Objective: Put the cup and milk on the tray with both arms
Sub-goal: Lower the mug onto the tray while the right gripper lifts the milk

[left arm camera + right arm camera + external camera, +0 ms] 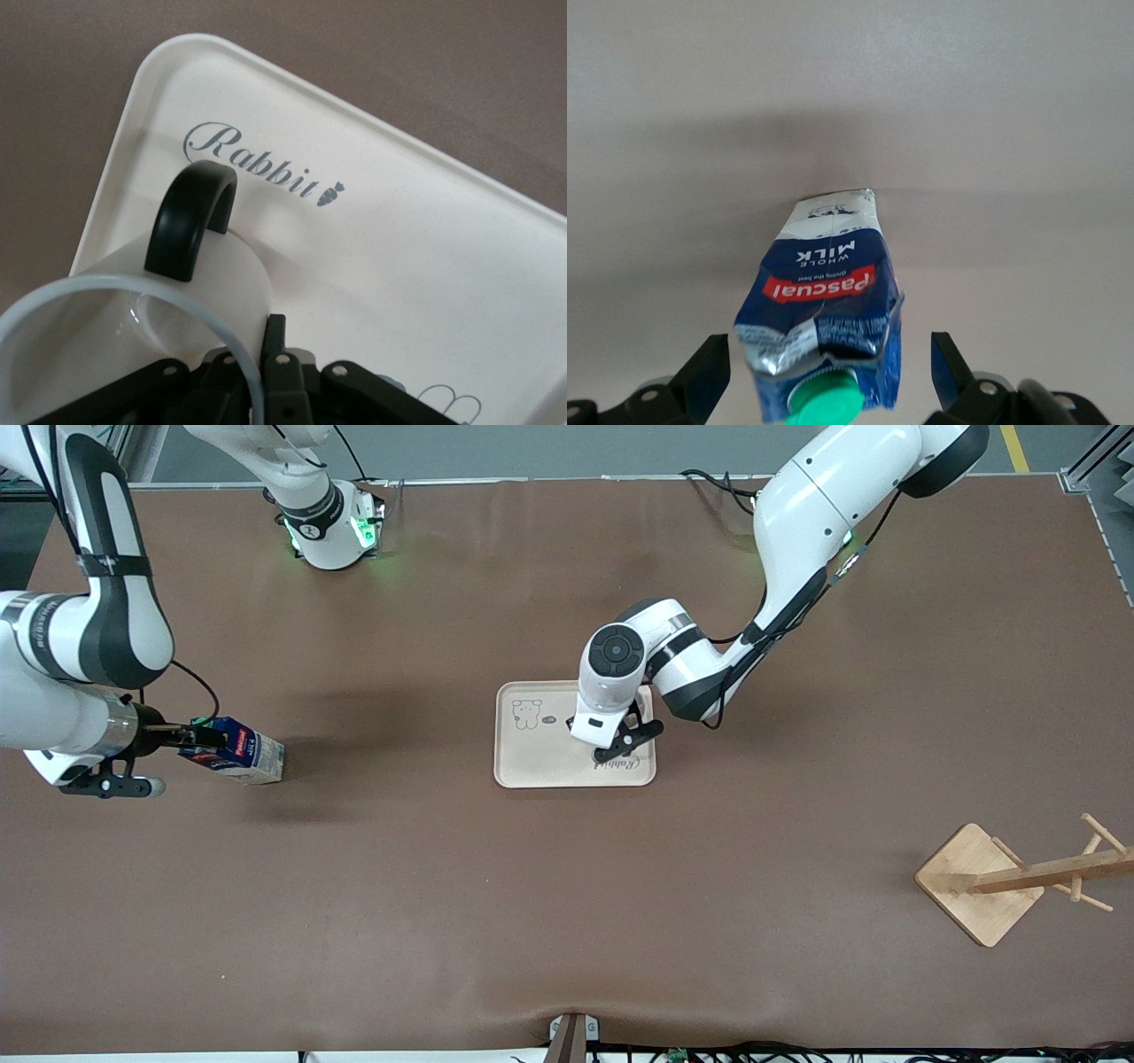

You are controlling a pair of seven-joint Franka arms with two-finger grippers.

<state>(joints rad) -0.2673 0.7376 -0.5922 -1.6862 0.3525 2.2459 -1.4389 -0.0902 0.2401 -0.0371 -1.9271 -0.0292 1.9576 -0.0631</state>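
Note:
The cream tray lies mid-table, with a bear drawing and "Rabbit" script. My left gripper hangs over the tray's end toward the left arm. In the left wrist view this left gripper is shut on the rim of the white cup, whose black handle points toward the script on the tray. The left wrist hides the cup in the front view. The dark blue milk stands on the table toward the right arm's end. My right gripper is open around the milk, fingers apart from its sides.
A wooden rack with pegs sits nearer the front camera toward the left arm's end. The right arm's base stands at the table's edge by the robots. Brown tabletop stretches between the milk and the tray.

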